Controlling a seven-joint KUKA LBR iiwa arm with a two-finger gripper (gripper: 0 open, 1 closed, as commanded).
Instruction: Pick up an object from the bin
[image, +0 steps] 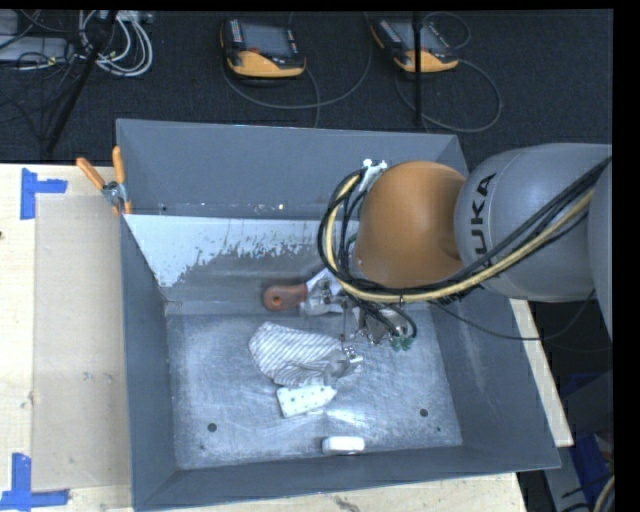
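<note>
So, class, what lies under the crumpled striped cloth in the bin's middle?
Around the crumpled striped cloth, grey bin floor shows; a flat white piece touches its lower edge. Anything beneath is covered.

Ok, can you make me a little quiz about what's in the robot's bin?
1. True or false: the gripper is at the left wall of the bin.
2. Which thing lies nearest the gripper? A: the crumpled striped cloth. B: the small white piece by the near wall. C: the brown thing by the back slope.
3. What colour is the block next to the cloth?
Key: 1 false; 2 A; 3 white.
</note>
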